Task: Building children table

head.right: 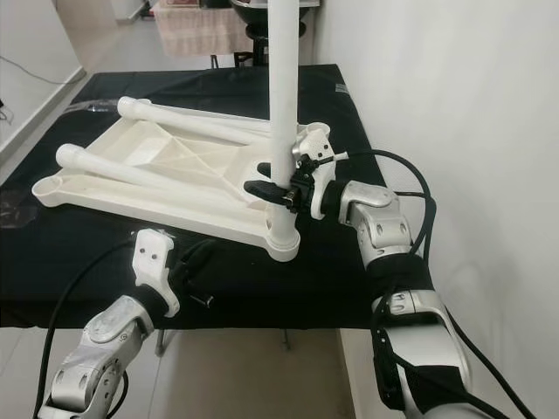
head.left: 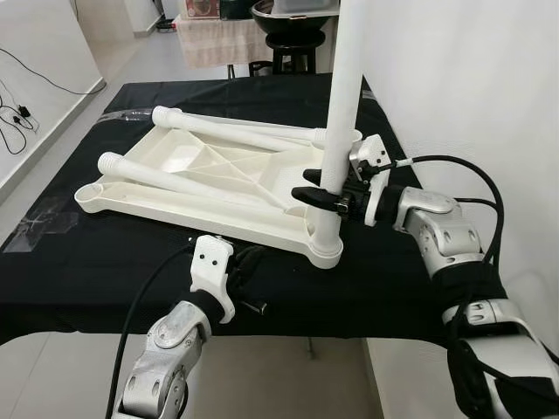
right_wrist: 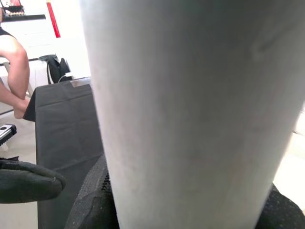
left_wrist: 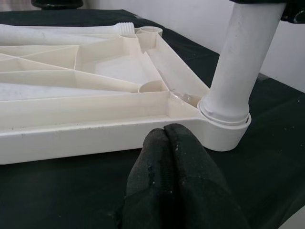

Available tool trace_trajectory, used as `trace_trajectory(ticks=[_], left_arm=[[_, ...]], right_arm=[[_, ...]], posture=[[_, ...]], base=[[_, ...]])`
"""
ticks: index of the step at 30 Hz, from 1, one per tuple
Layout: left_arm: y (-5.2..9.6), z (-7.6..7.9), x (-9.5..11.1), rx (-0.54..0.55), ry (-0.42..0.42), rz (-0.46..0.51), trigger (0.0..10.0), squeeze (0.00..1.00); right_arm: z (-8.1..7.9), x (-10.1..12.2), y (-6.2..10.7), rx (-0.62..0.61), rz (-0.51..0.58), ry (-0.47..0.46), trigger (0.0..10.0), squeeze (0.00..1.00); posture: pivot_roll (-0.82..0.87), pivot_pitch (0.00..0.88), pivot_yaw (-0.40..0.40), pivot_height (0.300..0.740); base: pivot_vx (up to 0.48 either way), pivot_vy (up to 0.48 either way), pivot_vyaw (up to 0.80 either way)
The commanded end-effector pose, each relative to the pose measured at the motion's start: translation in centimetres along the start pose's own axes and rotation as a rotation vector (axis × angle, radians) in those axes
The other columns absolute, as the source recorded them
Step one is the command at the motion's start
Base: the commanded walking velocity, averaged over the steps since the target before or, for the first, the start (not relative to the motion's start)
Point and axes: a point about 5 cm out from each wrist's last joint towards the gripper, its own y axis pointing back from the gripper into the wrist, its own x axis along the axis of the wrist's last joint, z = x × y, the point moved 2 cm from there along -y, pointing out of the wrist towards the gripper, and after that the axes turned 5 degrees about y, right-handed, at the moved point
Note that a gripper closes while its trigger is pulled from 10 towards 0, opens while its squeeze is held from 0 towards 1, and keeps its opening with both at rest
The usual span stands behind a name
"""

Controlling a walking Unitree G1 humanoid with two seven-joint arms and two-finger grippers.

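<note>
1. Left eye view: the white table top (head.left: 201,179) lies upside down on the desk (head.left: 105,262), which is draped in black cloth. One white leg (head.left: 342,105) stands upright in the socket at the top's near right corner. The right gripper (head.left: 325,194) reaches in from the right, and its black fingers are closed around this leg a little above the socket. Three more legs (head.left: 231,129) lie flat on the upturned top, their long axes running from the far left toward the right. The left gripper (head.left: 243,266) rests on the cloth just in front of the top's near edge, apart from the leg.

2. Right eye view: the same upright leg points straight up, out of the top of the picture. A plain white wall (head.right: 454,87) runs along the right side of the desk. Beyond the desk's far edge stands a dark stool (head.right: 262,30) beside something covered with a pale cloth.

3. Left wrist view: the left gripper's fingers (left_wrist: 178,176) are pressed together with nothing between them, their tips just short of the top's near rim and close to the corner socket (left_wrist: 224,129) in which the leg stands.

4. Right wrist view: the leg (right_wrist: 190,109) is right up against the camera, with a black finger showing on either side at its base. A person's bare legs (right_wrist: 16,71) show at the far left, past the black cloth.
</note>
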Motion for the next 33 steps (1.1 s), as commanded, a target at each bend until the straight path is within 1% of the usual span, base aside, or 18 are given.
trace_trajectory(ticks=[1, 4, 6, 7, 8, 9, 11, 12, 18, 19, 22, 23, 27, 28, 30, 31, 32, 33], left_arm=[[0.0, 0.0, -0.4, 0.006, 0.002, -0.011, 10.0, 0.00], [0.0, 0.0, -0.4, 0.009, 0.003, -0.010, 10.0, 0.00], [0.1, -0.2, -0.4, 0.021, 0.007, -0.009, 10.0, 0.00], [0.1, -0.2, -0.4, 0.021, 0.007, -0.009, 10.0, 0.00], [0.1, -0.4, -0.4, 0.028, 0.008, -0.010, 10.0, 0.00], [0.1, -0.4, -0.4, 0.028, 0.008, -0.010, 10.0, 0.00], [0.2, -0.7, -0.4, 0.042, 0.011, -0.010, 10.0, 0.00], [0.2, -0.8, -0.4, 0.045, 0.012, -0.009, 10.0, 0.00], [0.1, -0.7, -0.5, 0.039, -0.004, -0.014, 10.0, 0.00], [0.2, -0.9, -0.6, 0.058, -0.002, -0.013, 10.0, 0.00], [0.3, -1.0, -0.6, 0.066, 0.000, -0.012, 10.0, 0.00], [0.3, -1.0, -0.6, 0.067, 0.002, -0.012, 10.0, 0.00], [0.1, -0.8, -0.7, 0.037, 0.003, -0.022, 10.0, 0.00], [0.0, -0.6, -0.8, 0.019, 0.002, -0.027, 10.0, 0.00], [0.0, -0.5, -0.9, 0.008, 0.002, -0.030, 10.0, 0.00], [0.0, -0.3, -0.9, -0.010, 0.007, -0.031, 10.0, 0.00], [0.0, -0.3, -0.9, -0.010, 0.007, -0.031, 10.0, 0.00], [0.1, 0.0, -0.9, -0.030, 0.006, -0.032, 10.0, 0.00]], right_arm=[[-0.2, -0.2, -0.3, 0.000, 0.007, -0.013, 0.0, 0.00], [0.1, -0.9, 0.4, -0.076, 0.000, -0.017, 0.0, 0.00], [0.3, -2.4, 1.2, -0.276, -0.034, -0.045, 0.0, 0.00], [0.3, -2.4, 1.2, -0.276, -0.034, -0.045, 0.0, 0.00], [0.4, -3.6, 1.7, -0.528, -0.072, -0.054, 0.0, 0.00], [0.4, -3.6, 1.7, -0.528, -0.072, -0.054, 0.0, 0.00], [-5.1, -7.0, 1.5, -0.703, -0.183, -0.143, 0.0, 0.00], [-6.5, -7.5, 1.6, -0.723, -0.202, -0.169, 0.0, 0.00], [-5.3, -7.6, 0.5, -0.727, -0.208, -0.066, 0.0, 0.00], [-4.8, -7.4, 0.0, -0.726, -0.194, -0.071, 10.0, 0.00], [-4.7, -7.1, -0.3, -0.707, -0.168, -0.087, 10.0, 0.00], [-4.8, -6.4, -0.9, -0.638, -0.121, -0.083, 10.0, 1.00], [-4.8, -4.6, -2.1, -0.481, -0.032, -0.086, 10.0, 1.00], [-4.9, -4.0, -2.4, -0.386, -0.018, -0.077, 10.0, 0.14], [-5.0, -3.6, -2.6, -0.332, -0.015, -0.073, 10.0, 0.14], [-4.9, -3.2, -2.5, -0.269, -0.022, -0.022, 10.0, 0.00], [-4.9, -3.2, -2.5, -0.269, -0.022, -0.022, 10.0, 0.00], [-5.1, -2.9, -2.3, -0.152, -0.028, 0.015, 10.0, 0.00]], posture=[[0.00, 0.067, -0.014, 0.740], [0.00, 0.073, -0.016, 0.740], [-0.02, 0.085, -0.016, 0.740], [-0.02, 0.085, -0.016, 0.740], [-0.02, 0.090, -0.009, 0.740], [-0.02, 0.090, -0.009, 0.740], [-0.03, 0.100, 0.006, 0.740], [-0.03, 0.100, 0.006, 0.740], [-0.01, 0.091, -0.006, 0.740], [0.00, 0.089, -0.004, 0.740], [0.00, 0.085, -0.002, 0.740], [0.00, 0.085, -0.002, 0.740], [0.00, 0.068, 0.009, 0.740], [0.01, 0.062, 0.007, 0.740], [0.01, 0.062, 0.007, 0.740], [0.01, 0.055, 0.005, 0.740], [0.01, 0.055, 0.005, 0.740], [0.02, 0.049, 0.003, 0.740]], base=[[0.000, 0.000, 0.00], [0.000, 0.000, 0.00], [0.000, 0.000, 0.00], [0.000, 0.000, 0.00], [0.000, 0.000, 0.00], [0.000, 0.000, 0.00], [0.000, 0.000, 0.00], [0.000, 0.000, 0.00], [0.000, 0.000, 0.00], [0.000, 0.000, 0.00], [0.000, 0.000, 0.00], [0.000, 0.000, 0.00], [0.000, 0.000, 0.00], [0.000, 0.000, 0.00], [0.000, 0.000, 0.00], [0.000, 0.000, 0.00], [0.000, 0.000, 0.00], [0.000, 0.000, 0.00]])
